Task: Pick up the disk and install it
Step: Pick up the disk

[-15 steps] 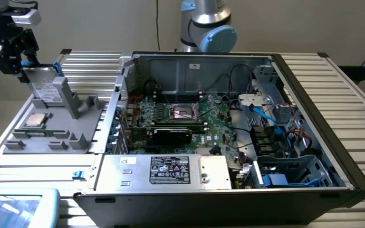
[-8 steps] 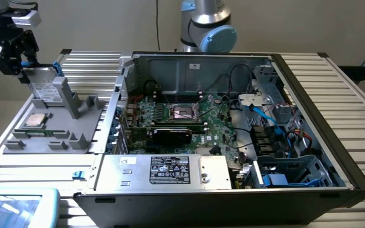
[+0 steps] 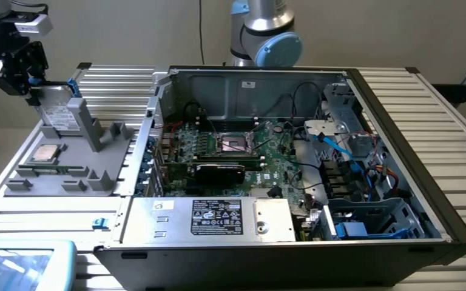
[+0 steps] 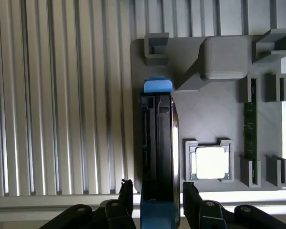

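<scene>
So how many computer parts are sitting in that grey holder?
3 in the holder: the disk standing on edge; the processor chip lying flat beside it; a memory module on edge in slots beyond the chip. None looks hidden.

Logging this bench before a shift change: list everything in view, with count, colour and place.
disk: one, grey with blue carrier, standing on edge in the holder
holder: one, grey, on the table at the exterior view's left
chip: one, silver, in a holder pocket
memory stick: one, green, in a holder slot
case: one, black, open, middle of the table
silver box: one, with black sticker, at the case's near edge
table: one, silver, slatted
arm: one, silver and blue, behind the case
gripper: one, black, open, a finger on either side of the disk
</scene>
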`<state>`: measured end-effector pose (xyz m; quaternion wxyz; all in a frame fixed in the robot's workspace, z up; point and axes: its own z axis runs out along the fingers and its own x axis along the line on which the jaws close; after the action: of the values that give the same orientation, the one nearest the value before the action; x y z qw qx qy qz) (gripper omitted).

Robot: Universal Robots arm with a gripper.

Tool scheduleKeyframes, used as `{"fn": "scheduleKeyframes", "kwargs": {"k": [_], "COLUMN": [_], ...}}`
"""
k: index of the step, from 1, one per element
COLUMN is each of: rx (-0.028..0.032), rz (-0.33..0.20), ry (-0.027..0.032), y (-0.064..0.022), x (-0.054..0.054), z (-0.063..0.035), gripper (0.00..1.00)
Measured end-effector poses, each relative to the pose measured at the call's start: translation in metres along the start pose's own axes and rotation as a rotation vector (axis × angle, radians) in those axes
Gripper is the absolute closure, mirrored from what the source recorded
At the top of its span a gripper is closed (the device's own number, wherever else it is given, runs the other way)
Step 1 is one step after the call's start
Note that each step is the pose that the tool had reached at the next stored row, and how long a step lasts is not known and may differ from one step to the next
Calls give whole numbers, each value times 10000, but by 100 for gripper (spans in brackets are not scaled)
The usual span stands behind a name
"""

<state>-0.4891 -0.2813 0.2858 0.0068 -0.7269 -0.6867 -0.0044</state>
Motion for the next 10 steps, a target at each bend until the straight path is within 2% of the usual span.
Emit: {"fn": "scheduleKeyframes", "kwargs": {"k": [10], "rx": [1], "rz": [-1], "ry": [0], "y": [-6], "x": [14], "z": [3], "gripper": [46]}}
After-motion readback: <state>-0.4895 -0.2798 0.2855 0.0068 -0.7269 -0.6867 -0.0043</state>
